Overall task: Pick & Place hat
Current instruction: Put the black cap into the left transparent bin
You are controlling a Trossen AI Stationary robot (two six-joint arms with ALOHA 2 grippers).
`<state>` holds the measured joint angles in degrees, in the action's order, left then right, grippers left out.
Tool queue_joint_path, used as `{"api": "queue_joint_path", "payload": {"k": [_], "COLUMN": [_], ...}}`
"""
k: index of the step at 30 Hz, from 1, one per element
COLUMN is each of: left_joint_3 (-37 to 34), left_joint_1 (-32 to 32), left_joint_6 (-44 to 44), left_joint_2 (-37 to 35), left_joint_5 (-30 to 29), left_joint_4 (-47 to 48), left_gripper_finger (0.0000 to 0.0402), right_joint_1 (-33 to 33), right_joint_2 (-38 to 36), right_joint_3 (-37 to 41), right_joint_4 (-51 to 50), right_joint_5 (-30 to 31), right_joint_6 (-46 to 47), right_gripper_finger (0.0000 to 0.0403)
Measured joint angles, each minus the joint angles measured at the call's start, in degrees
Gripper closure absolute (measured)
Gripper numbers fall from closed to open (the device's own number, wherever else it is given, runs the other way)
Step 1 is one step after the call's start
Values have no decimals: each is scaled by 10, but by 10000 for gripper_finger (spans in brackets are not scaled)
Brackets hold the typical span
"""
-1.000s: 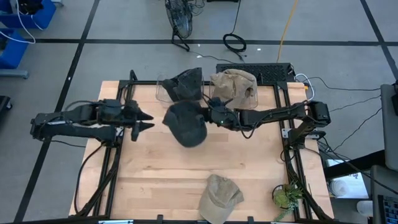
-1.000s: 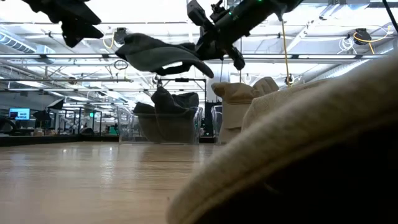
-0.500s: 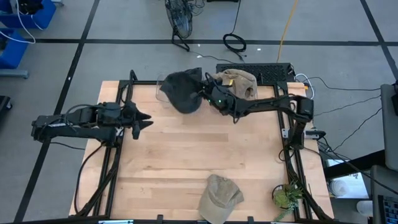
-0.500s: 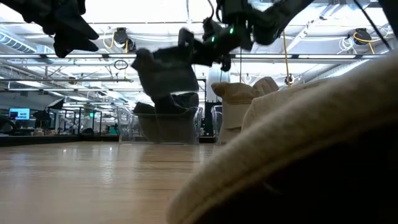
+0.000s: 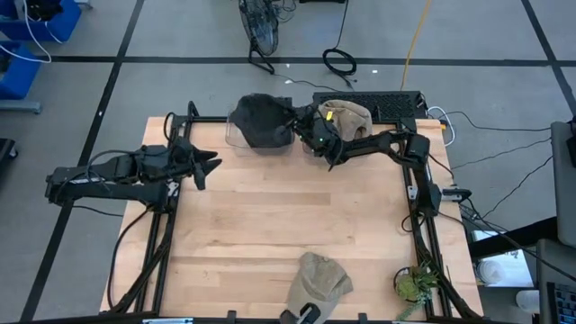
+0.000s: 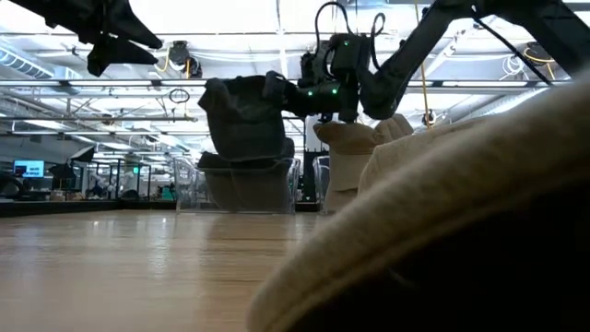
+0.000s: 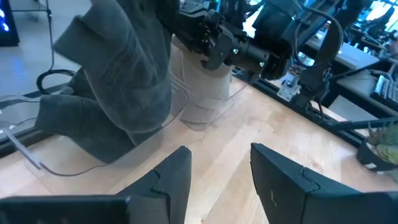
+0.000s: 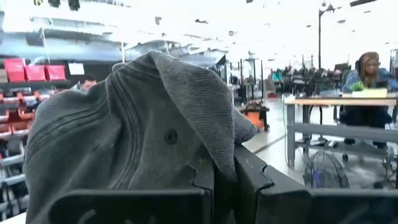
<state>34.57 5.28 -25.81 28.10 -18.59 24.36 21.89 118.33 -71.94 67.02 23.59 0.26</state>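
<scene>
A dark grey hat [image 5: 261,123] hangs from my right gripper [image 5: 300,131] over the clear bin [image 6: 241,189] at the table's far edge. It also shows in the low view [image 6: 241,120] and in the left wrist view [image 7: 121,74]. Another dark hat [image 7: 78,134] lies inside the bin. My right gripper is shut on the hanging hat. My left gripper [image 5: 212,164] hovers open to the left of the bin, its fingers [image 7: 177,177] pointing toward it and touching nothing. My right gripper pinches the dark grey hat between its two fingers at its ribbed brim. It reaches in roughly level from the table's right side. The hat is lifted and droops off the fingers toward the bin; whether its lower end [image 6: 244,159] touches the hat below, I cannot tell.
A tan hat [image 5: 346,118] stands right of the bin, close under my right arm. Another tan hat [image 5: 319,281] lies at the near edge and fills the low view's foreground. A small plant [image 5: 414,283] stands at the near right corner. Bare wood [image 5: 270,225] lies between.
My right gripper has carried the dark grey hat from above the table's middle toward the far edge, to above the bin. The hat was spread out nearly level and now hangs down bunched over the bin. The gripper has stayed shut on it.
</scene>
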Motion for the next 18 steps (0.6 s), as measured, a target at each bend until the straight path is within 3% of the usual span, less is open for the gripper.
{"api": "queue_joint_path", "payload": {"k": [5, 14, 18], "left_joint_3": [0, 0, 0], "left_joint_1": [0, 0, 0], "left_joint_6": [-3, 0, -2], "left_joint_2": [0, 0, 0], "left_joint_5": [-10, -38, -46], "left_joint_4": [1, 4, 7], "left_gripper_finger": [236, 236, 236], "right_joint_1": [7, -2, -2], "right_joint_2": [19, 84, 88], "right_joint_3": [0, 2, 2], "right_joint_4": [22, 145, 151], "right_joint_5": [-59, -73, -74], "right_joint_6": [-36, -70, -71], "right_gripper_finger": [390, 392, 392]}}
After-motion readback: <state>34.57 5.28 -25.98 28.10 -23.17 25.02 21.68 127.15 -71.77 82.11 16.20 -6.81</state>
